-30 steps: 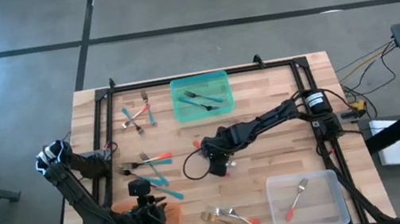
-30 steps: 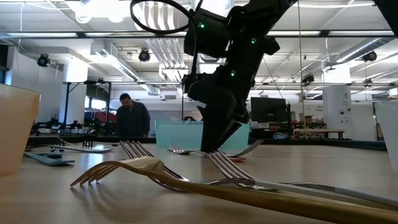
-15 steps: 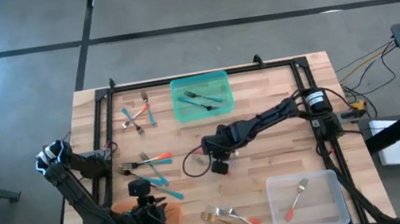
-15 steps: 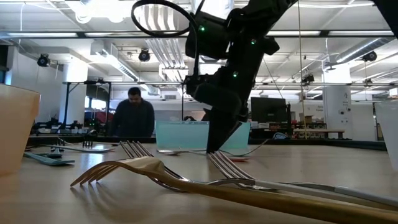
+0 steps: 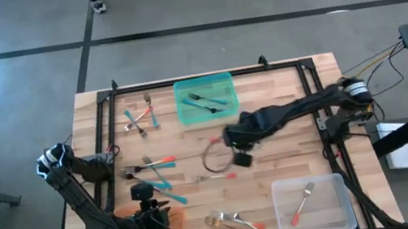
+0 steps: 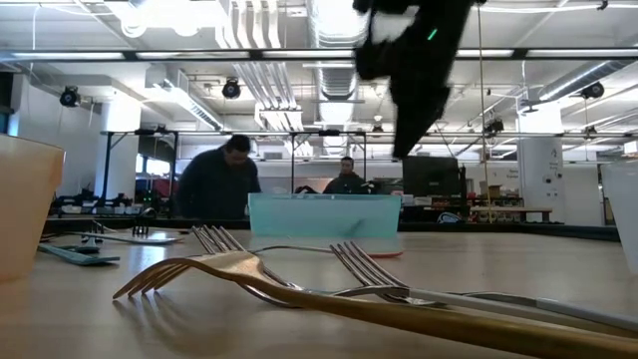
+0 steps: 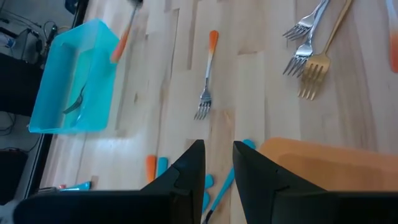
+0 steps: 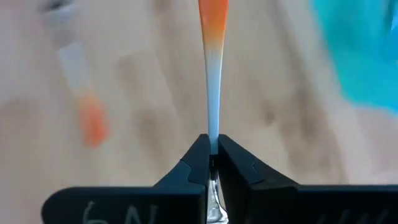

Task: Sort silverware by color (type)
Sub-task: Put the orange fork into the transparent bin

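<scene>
Our right tool has just clamped a red-handled utensil and lifted it off the tabletop, beside the teal tray; we judge the clear tray its destination; a red-handled fork lies below; our left tool waits part-open over the orange tray, empty.

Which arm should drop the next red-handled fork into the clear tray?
Right. The right gripper is already shut on a red-handled fork, near the teal tray. The left gripper sits by the orange tray.
</scene>
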### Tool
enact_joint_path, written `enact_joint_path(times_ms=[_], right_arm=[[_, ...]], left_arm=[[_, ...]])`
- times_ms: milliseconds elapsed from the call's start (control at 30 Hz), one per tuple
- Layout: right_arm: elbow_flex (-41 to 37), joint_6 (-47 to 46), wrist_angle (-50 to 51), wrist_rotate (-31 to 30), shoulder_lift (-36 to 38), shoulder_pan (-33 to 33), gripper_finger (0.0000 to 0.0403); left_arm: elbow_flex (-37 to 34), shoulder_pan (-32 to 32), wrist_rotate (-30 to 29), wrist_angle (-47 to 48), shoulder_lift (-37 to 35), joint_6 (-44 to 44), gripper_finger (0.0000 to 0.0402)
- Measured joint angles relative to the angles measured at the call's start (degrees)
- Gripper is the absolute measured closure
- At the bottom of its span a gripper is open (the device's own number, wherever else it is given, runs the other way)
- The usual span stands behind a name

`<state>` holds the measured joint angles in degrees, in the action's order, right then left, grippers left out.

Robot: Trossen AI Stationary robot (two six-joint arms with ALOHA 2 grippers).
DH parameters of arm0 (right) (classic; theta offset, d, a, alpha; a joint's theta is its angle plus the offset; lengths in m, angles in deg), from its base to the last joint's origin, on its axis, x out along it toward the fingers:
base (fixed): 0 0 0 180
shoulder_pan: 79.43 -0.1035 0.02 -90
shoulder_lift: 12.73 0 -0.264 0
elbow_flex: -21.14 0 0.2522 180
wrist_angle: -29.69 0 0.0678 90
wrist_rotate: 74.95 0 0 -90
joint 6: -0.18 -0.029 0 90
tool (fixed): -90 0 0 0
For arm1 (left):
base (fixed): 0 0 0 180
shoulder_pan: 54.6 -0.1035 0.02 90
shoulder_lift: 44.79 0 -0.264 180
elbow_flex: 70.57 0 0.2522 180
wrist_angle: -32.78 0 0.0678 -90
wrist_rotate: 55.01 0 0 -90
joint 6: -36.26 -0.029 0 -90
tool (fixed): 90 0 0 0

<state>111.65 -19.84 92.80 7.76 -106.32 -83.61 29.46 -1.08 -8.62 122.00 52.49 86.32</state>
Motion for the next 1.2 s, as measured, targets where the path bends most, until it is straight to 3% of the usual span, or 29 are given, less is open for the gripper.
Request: enact_joint_path(times_ms=[167, 367, 500, 667, 900, 1200], right_arm=[[-2.48, -9.38, 4.02, 4.85, 8.70, -10.20, 0.0392], [-5.18, -26.36, 4.42, 3.17, 13.73, -26.25, 0.0391], [-7.38, -36.22, 5.96, 1.31, 13.39, -33.18, 0.0391], [-10.42, -45.01, 9.78, 3.94, 11.91, -35.83, 0.0390], [-12.99, -44.70, 8.32, 9.25, 12.23, -35.83, 0.0387], [-12.36, -43.48, 9.05, 15.30, 12.69, -35.44, 0.0316]], left_arm=[[-1.44, 0.00, -1.08, -0.05, -0.03, 1.22, 0.0336], [-3.10, 0.00, -4.49, -0.37, -0.82, 1.33, 0.0336], [-3.61, -0.11, -7.97, -0.43, -0.85, 1.23, 0.0336], [-3.61, -0.91, -9.06, -1.55, -0.90, -0.06, 0.0336], [-3.61, -1.29, -9.07, -2.60, -0.92, -1.24, 0.0336], [-3.61, -1.94, -9.05, -2.60, -0.92, -1.35, 0.0336]])
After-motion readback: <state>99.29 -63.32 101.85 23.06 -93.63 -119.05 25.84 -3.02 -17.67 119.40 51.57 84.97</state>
